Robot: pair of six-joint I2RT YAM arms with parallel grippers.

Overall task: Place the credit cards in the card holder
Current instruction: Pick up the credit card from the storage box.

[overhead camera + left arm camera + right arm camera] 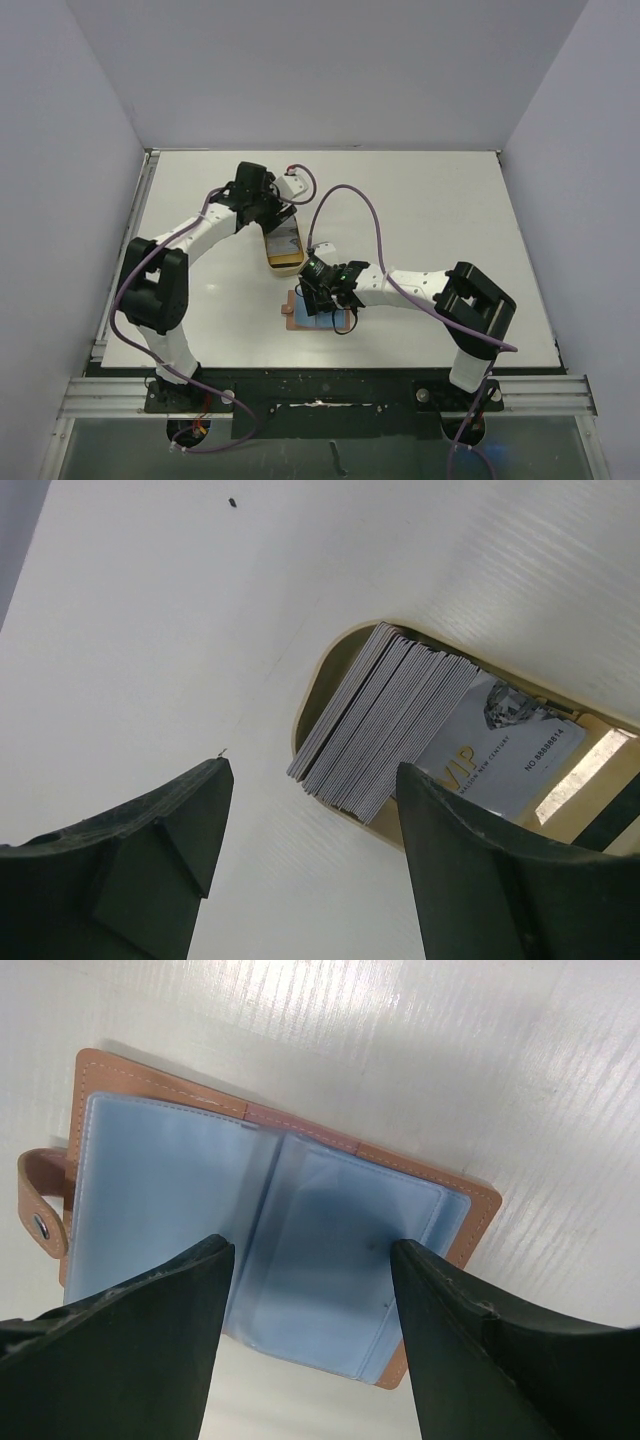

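The brown card holder [180, 1160] lies open on the table, blue-grey pockets up and snap tab at its left; it also shows in the top view [298, 312]. My right gripper [312, 1250] is open above its right pocket, holding nothing; the top view shows it over the holder [330, 300]. A stack of grey credit cards [385, 720] leans in a tan oval tray [310, 685], with a silver VIP card [510, 750] on top. My left gripper [315, 780] is open above the tray's back end, empty; it stands above the tray in the top view [268, 215].
The tan tray [285, 250] sits mid-table just behind the holder. The purple cable [375, 215] arcs over the table between the arms. Grey walls close in the table on three sides.
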